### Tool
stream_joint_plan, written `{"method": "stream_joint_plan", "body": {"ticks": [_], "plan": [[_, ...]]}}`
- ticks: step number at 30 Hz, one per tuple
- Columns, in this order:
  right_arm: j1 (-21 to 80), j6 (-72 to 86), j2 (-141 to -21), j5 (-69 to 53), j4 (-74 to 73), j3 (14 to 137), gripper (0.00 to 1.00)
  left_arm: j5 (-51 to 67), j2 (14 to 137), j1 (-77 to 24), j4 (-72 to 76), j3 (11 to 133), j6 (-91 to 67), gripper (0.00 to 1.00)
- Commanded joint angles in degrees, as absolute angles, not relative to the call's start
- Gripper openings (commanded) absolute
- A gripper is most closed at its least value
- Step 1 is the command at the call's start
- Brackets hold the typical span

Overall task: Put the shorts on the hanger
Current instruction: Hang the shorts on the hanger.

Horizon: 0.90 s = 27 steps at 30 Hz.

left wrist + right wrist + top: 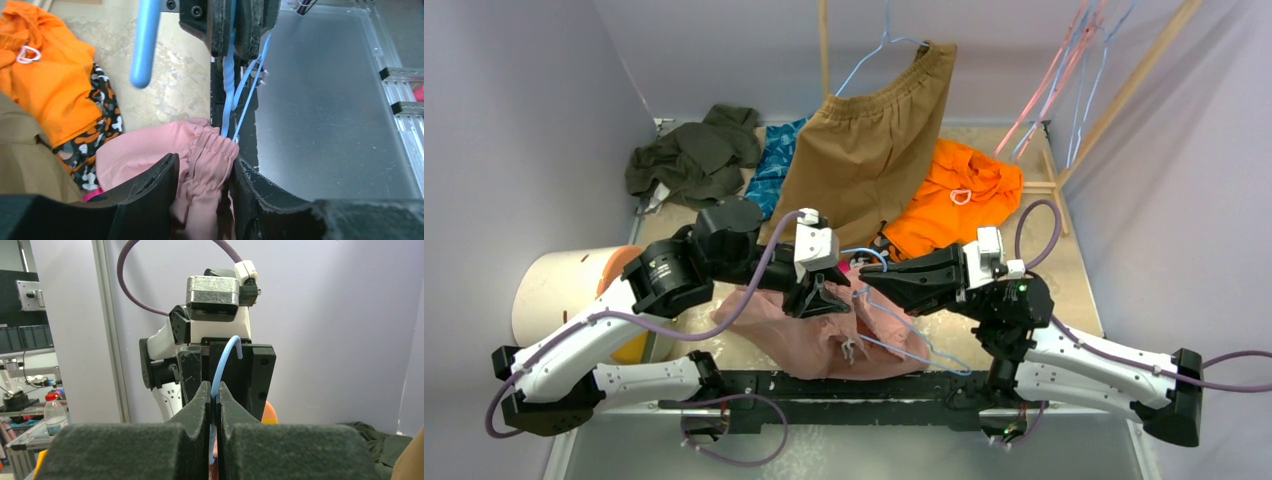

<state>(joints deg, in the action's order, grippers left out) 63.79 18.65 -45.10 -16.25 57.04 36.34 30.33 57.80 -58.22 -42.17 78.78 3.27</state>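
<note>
Pinching shorts [200,150] edge w/ L gripper [205,161], hanger [247,100] beside.

Cloth of the shorts [200,150] soft, matt, crinkled at the gathered waistband. The hanger [228,85] is thin wire with a smooth, slightly glossy blue coat. Pads [150,185] of the left hand [205,162] black, matt, grainy. The desk [175,65] mottled beige, dull, stone-like. The orange garment [55,85] matt cloth.

Mottled beige table [1074,280]; pink shorts [794,340], orange garment [954,200], dark-green garment [689,155] on it
</note>
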Motion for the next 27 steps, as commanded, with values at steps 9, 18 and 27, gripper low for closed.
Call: {"method": "stream_joint_plan", "body": {"ticks": [9,18,27], "plan": [[63.8,19.9,-44.7,-17.1,62.5,37.3,0.0,40.3,60.4,-58.4,-32.6,76.2,2.3,0.0],[63.8,16.9,-41.6,-13.0,48.0,40.3,0.04,29.0,54.0,-58.4,-25.5,70.5,0.6,0.0],[63.8,17.7,-38.5,-3.5,33.7,43.3,0.83,14.5,48.1,-58.4,-24.7,66.1,2.2,0.0]]}}
